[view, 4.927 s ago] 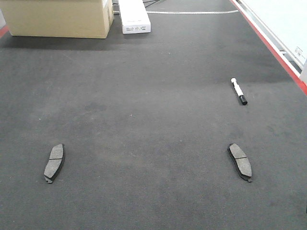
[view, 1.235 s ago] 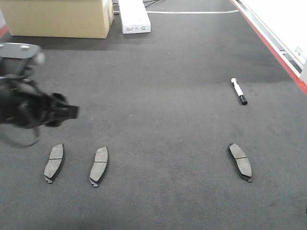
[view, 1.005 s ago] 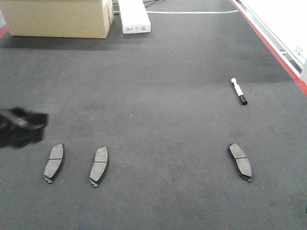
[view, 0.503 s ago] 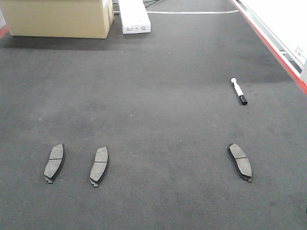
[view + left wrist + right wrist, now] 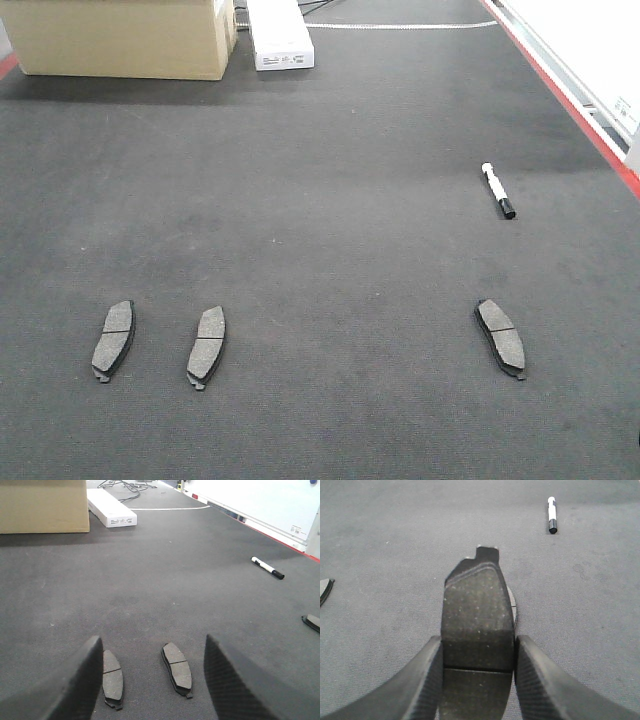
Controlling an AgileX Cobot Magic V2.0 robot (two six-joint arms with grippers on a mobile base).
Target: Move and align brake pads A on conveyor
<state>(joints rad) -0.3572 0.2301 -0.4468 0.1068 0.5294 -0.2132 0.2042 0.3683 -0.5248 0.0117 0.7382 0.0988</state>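
Three brake pads lie face up on the dark conveyor: a left pair side by side, and one on the right. Neither gripper shows in the front view. My left gripper is open above the belt, with the pair lying between and beyond its fingers, untouched. My right gripper is shut on a fourth brake pad, held lengthwise above the belt. A thin curved edge of something shows under it.
A black-and-white marker pen lies on the belt at the right, ahead of the right pad. A cardboard box and a long white box stand at the far end. The red frame edge runs along the right side.
A second pad now lies beside the left one, absent in the oldest frame. The left arm, over the left of the belt a second ago, has withdrawn out of the front view.
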